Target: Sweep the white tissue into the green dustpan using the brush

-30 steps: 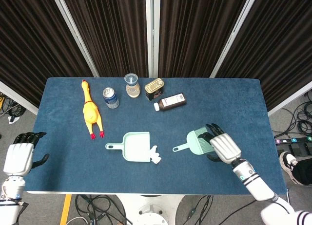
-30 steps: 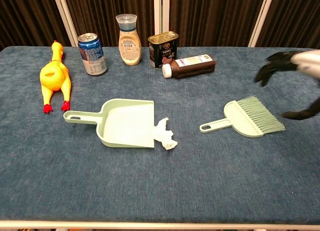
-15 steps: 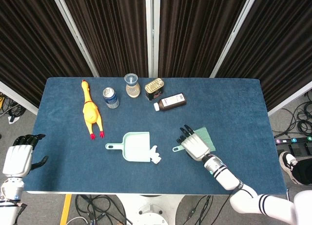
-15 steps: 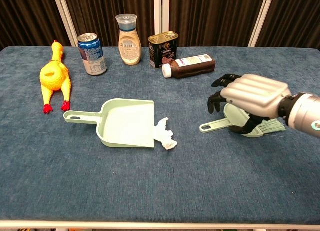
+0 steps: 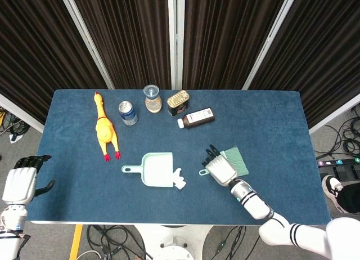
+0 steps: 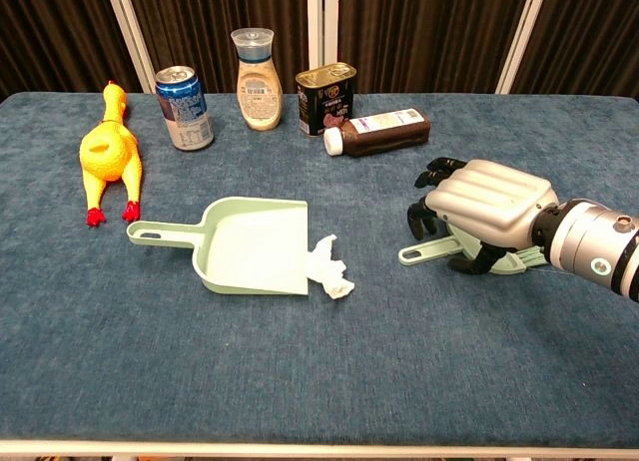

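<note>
Just crumpled tissue, smooth scoop-shaped dustpan

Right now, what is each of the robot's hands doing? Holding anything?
Left hand: open, holding nothing, off the table's left edge.
Right hand: palm down over the brush; whether it grips it cannot be told.

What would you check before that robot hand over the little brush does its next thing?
1. Right robot hand over brush: ok.
2. Brush actually gripped: cannot tell; the hand covers it.
3. Brush handle free, pointing toward the dustpan: ok.
4. White tissue at the dustpan's open edge: ok.
5. Dustpan lying flat, mouth toward the brush: ok.
6. Left robot hand off the table's edge, away from the sweep: ok.
</note>
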